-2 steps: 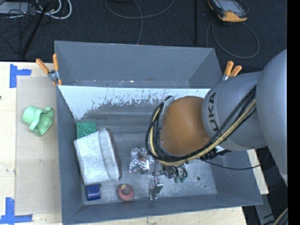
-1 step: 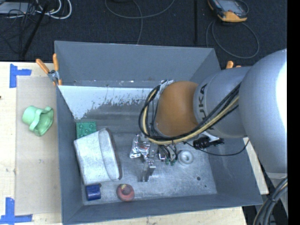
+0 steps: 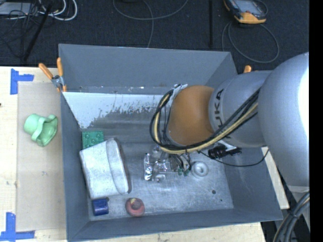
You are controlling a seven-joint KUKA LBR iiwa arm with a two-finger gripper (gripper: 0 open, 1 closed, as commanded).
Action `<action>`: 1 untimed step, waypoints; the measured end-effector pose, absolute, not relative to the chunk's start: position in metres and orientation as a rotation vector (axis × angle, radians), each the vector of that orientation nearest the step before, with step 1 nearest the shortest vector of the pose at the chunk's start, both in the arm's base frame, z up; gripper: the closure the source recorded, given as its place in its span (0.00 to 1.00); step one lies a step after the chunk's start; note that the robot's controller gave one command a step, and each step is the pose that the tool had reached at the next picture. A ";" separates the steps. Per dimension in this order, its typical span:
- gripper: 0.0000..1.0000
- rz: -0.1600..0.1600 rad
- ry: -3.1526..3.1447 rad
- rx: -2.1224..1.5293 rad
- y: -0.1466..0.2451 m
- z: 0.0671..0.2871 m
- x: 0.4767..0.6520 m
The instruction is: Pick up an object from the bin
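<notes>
My gripper (image 3: 156,169) reaches down below the arm's orange cover to the bin floor, near the middle. To its left lies a white rectangular container (image 3: 103,169), tilted, with a little gap between them. A small round silver thing (image 3: 200,169) rests on the floor just right of the gripper. Below and left of the gripper, near the front wall, sits a small red and yellow round thing (image 3: 134,206).
A green studded block (image 3: 92,137) lies behind the white container by the left wall. A small blue block (image 3: 100,206) sits in the front left corner. The arm and its cables cover the bin's right rear part.
</notes>
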State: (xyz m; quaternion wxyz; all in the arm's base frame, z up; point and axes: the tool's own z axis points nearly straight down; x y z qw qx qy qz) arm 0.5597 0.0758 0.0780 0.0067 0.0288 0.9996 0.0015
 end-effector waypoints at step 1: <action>1.00 -0.001 3.134 -0.154 0.048 0.155 0.528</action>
